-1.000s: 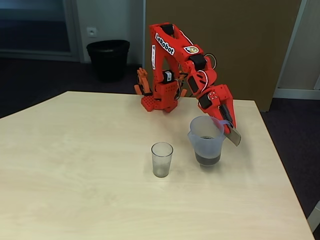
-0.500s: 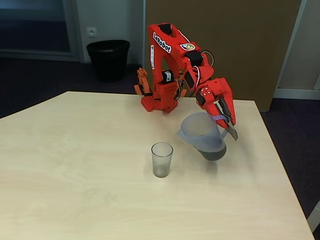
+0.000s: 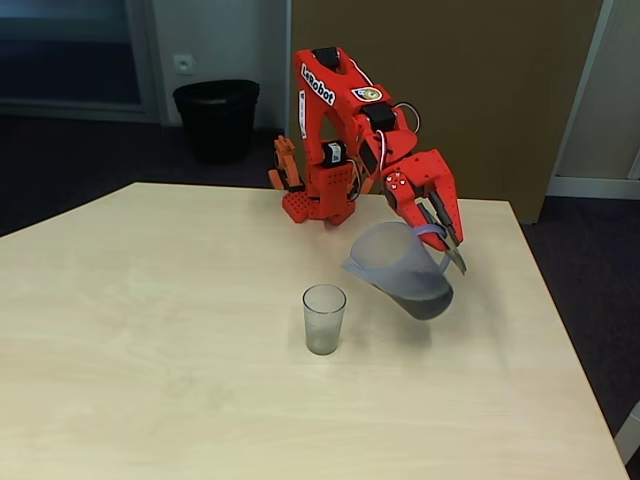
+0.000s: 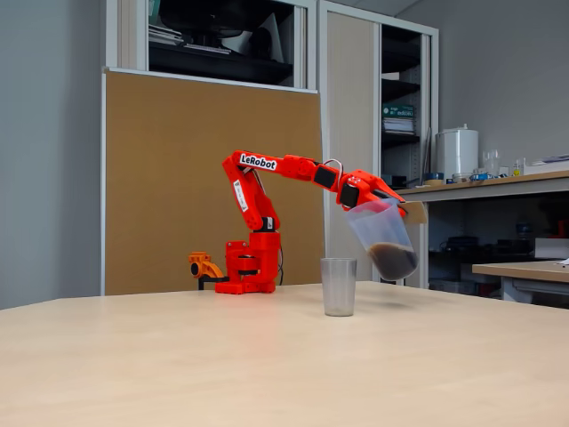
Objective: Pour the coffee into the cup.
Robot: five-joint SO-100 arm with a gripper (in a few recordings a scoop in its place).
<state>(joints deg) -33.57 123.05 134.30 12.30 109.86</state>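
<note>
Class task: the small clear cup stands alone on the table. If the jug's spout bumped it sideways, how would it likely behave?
The cup looks like thin, empty plastic, so it is probably very light and would slide or tip easily. It is tall for its narrow base, which suggests toppling rather than staying put. Once down, its tapered round wall would likely roll in a curve on the smooth table.

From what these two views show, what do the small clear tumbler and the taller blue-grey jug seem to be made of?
The small clear, slightly grey tumbler looks like thin plastic: the table shows through its wall. The taller translucent blue-grey jug with handle, held tilted by the red gripper, looks like frosted, matte plastic: the dark coffee shows only dimly through it.
</note>
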